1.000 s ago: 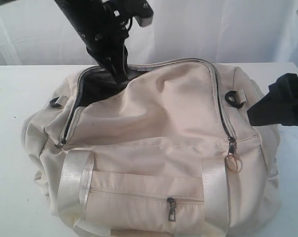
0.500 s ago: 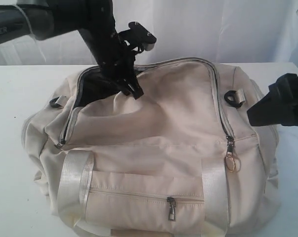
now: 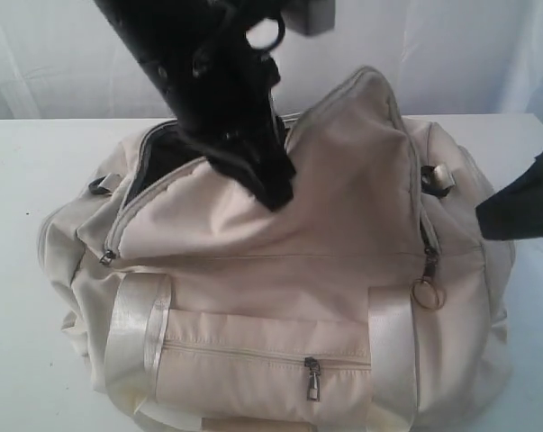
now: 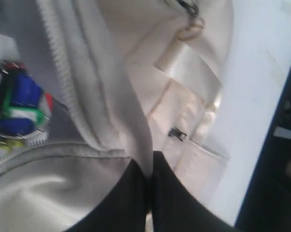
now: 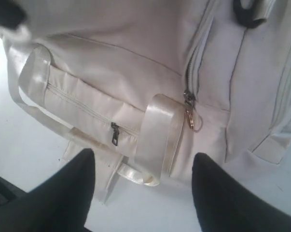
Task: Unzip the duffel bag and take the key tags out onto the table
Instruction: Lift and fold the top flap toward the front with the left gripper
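Since a second ago the left gripper [image 3: 276, 191] has come up and forward out of the opening with the top flap [image 3: 343, 180] of the duffel bag [image 3: 280, 297] in its grip, so the flap now rises to a peak at the back, while the right gripper [image 3: 523, 209] has drawn off toward the right edge of the exterior view

Nearest the camera, the front pocket is zipped, its dark pull [image 3: 312, 380] hanging between the two shiny satin straps [image 3: 134, 328]. Just behind, at the right strap, the main zipper's pull carries a metal ring [image 3: 427, 293]. The bag sits on the white table [image 3: 19, 270].

Further back, the left jaws are pressed together on a fold of the cream flap; the left wrist view shows both dark fingers [image 4: 123, 203] meeting on the cloth. The mouth [image 3: 154, 162] gapes dark on the left behind the raised edge. The key tags [image 4: 20, 99], red, green and blue, lie inside the bag on the grey lining, past the zipper teeth; the exterior view does not show them.

The right gripper [image 5: 145, 162] hangs near the bag's right end, jaws spread wide, with nothing between them.

Black D-rings [image 3: 100, 185] sit at either end, and a white curtain [image 3: 433, 54] hangs behind
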